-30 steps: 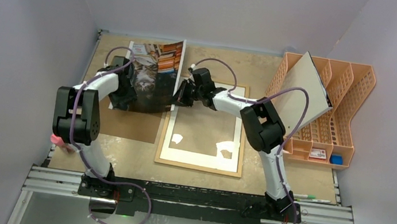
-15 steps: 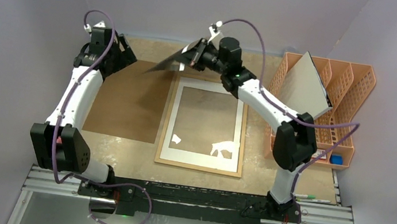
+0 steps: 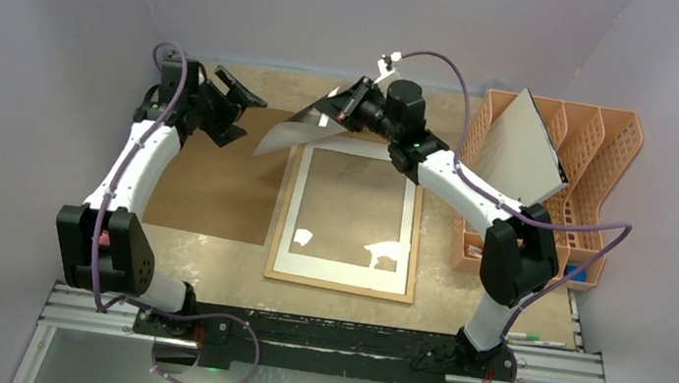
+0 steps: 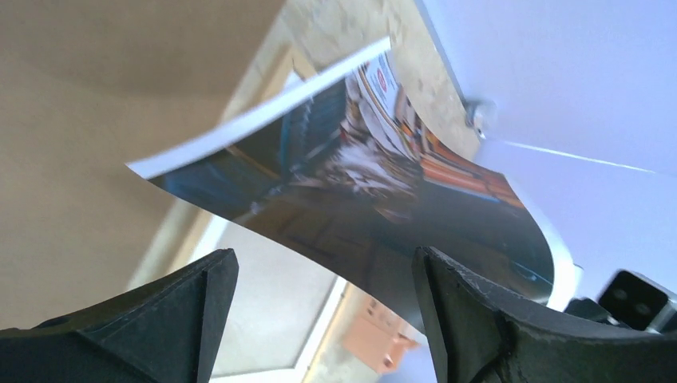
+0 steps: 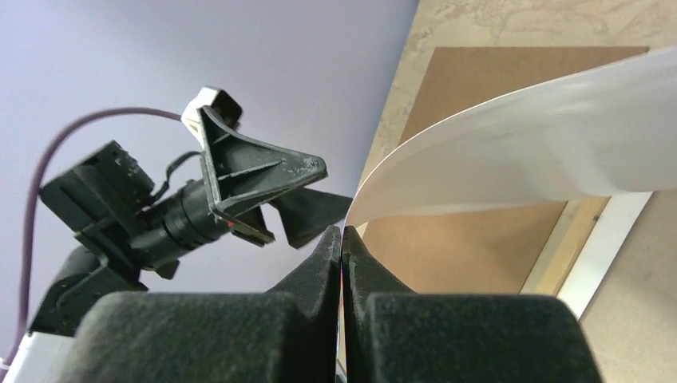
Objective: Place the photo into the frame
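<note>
**While the print hangs in the air, the frame lies open and waiting**

Since the speckled beige bench [image 3: 207,261] carries the frame and back panel laid out flat, the stage of the job is easy to read. The brown fibreboard back panel [image 3: 217,185] lies on the left, just beside the thin light-wood rectangular frame [image 3: 339,289], which has a white cut-out mat [image 3: 335,272] seated inside it. At the right stands an orange plastic file rack [image 3: 604,187] with a grey-white board [image 3: 519,156] leaning in it.

The large paper photo [image 4: 375,183] is not on the bench. It hangs curled above the frame's far-left corner, white reverse upward and printed side toward the bench. The right arm's fingers [image 5: 323,271] are pressed together on one edge of it and carry it alone. The left arm's fingers [image 4: 188,311] stand wide apart with nothing between them, close to the sheet's free end but not touching it.

I judge the task about midway. The frame is opened and the print is lifted. Lowering it flat and square into the frame is left, and probably setting the back on.

Some things are unclear. The print is blurred, so orange and blue book spines show but the cat is hard to pick out. Whether a pane sits in the frame's opening I cannot tell. The rack's small contents are too small to name.
</note>
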Robot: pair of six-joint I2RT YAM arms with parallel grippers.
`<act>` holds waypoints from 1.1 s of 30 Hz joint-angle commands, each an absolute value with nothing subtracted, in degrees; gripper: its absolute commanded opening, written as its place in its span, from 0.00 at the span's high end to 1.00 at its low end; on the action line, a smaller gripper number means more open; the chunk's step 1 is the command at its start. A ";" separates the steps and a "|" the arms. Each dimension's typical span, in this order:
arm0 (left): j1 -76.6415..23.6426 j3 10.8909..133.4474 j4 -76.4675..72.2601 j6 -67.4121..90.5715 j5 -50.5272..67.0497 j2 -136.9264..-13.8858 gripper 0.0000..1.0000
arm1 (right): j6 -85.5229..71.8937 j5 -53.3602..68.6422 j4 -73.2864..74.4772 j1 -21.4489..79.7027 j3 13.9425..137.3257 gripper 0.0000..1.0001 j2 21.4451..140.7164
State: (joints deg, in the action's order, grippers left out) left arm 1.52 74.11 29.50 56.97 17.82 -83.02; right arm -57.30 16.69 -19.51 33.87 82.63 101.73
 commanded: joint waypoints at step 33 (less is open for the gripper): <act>-2.89 54.05 -3.55 104.06 30.64 -85.97 0.52 | -61.59 17.81 -30.81 34.61 73.30 1.00 95.12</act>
